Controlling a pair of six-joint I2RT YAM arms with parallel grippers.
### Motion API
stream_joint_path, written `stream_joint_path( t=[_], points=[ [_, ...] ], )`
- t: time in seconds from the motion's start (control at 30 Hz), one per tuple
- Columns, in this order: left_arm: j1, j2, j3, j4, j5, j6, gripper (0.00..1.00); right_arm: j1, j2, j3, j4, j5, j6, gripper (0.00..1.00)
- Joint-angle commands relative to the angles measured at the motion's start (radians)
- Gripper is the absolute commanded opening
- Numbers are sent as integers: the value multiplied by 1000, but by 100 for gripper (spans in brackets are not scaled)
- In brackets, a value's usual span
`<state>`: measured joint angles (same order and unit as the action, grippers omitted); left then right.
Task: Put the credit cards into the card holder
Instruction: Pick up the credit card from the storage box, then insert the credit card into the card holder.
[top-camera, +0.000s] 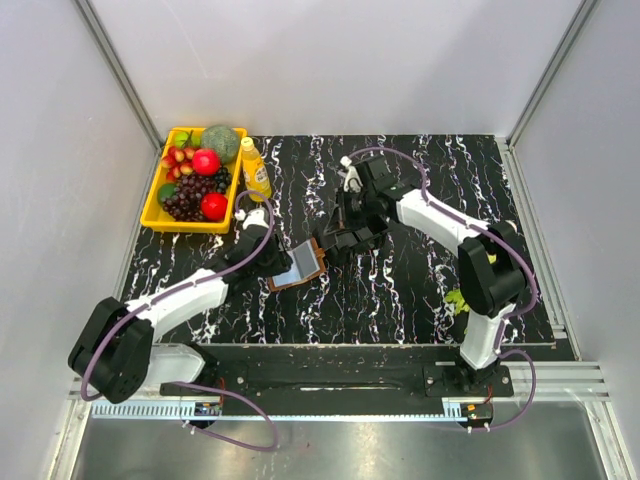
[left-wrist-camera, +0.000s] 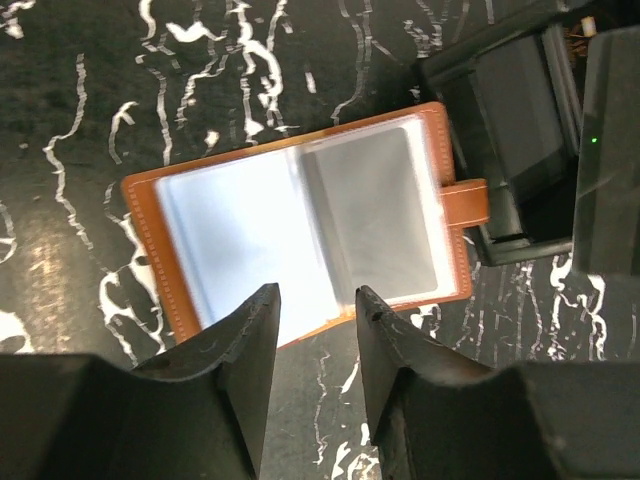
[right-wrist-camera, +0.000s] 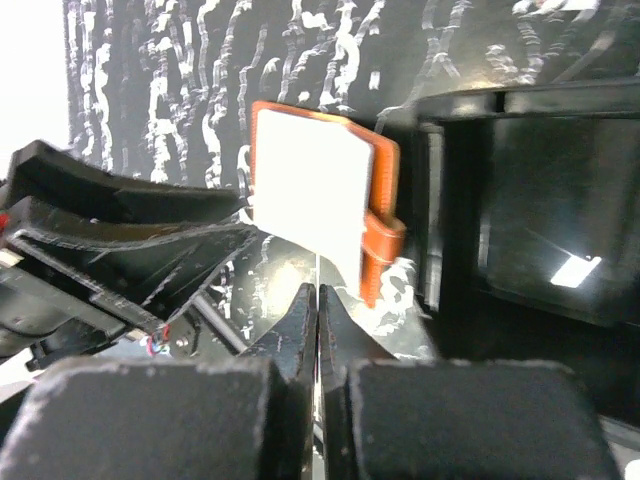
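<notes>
— How many holders?
— One holder (top-camera: 298, 268), and one black box (left-wrist-camera: 510, 110).
— At the table's far left corner?
— One tray (top-camera: 185, 227), with one bottle (top-camera: 255, 168) just beside it. In it are several red fruits (top-camera: 206, 161), one grapes bunch (top-camera: 190, 192) and one green fruit (top-camera: 222, 142).
— Arms?
— Two: left arm (top-camera: 180, 298), right arm (top-camera: 440, 218).

I'm driving a robotics lab test cell, no home or shop. Plain white wall panels (top-camera: 350, 60) in bare aluminium framing (top-camera: 118, 70) box in a black marbled table (top-camera: 420, 290). At the bottom of the overhead view both arm bases are bolted to a mounting plate (top-camera: 330, 378). Purple cables (top-camera: 395, 150) loop in the open (bench wiring). A yellow tray (top-camera: 185, 227) of plastic-looking fruit (top-camera: 195, 185) sits upper left.
</notes>
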<state>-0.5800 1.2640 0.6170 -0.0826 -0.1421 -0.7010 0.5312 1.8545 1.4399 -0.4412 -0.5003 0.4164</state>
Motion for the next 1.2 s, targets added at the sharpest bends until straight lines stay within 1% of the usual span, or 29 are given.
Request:
stream_joint_path(
  t=[0.0, 0.07, 0.13, 0.23, 0.27, 0.37, 0.47, 0.73, 0.93, 1.03, 1.07, 1.1, 1.17],
  points=[
    [19, -15, -23, -35, -62, -20, 39, 79, 18, -3, 165, -92, 87, 0],
    [23, -6, -29, -40, -63, -26, 38, 101, 54, -4, 206, -93, 99, 0],
    [26, 5, -39, -37, -62, -37, 36, 110, 93, 13, 216, -104, 113, 0],
    [35, 21, -39, -51, -71, -45, 33, 125, 129, 16, 219, -64, 105, 0],
    [39, 31, -40, -49, -70, -46, 33, 124, 141, 13, 225, -78, 105, 0],
    [46, 54, -45, -43, -67, -46, 32, 131, 173, 2, 236, -95, 110, 0],
    [49, 78, -46, -29, -57, -46, 31, 133, 186, -35, 285, -89, 127, 0],
    [52, 132, -54, -8, -54, -49, 30, 142, 250, -64, 340, -78, 108, 0],
    [52, 138, -74, -2, -53, -60, 29, 150, 255, -96, 366, -35, 108, 0],
    [52, 138, -77, -2, -53, -60, 29, 150, 238, -122, 375, 17, 157, 0],
    [52, 140, -80, -5, -53, -61, 29, 153, 224, -145, 404, 32, 176, 0],
    [54, 141, -82, -3, -54, -61, 29, 158, 216, -171, 432, 35, 186, 0],
    [52, 146, -86, 0, -54, -63, 28, 159, 209, -187, 432, 40, 199, 0]
  ],
)
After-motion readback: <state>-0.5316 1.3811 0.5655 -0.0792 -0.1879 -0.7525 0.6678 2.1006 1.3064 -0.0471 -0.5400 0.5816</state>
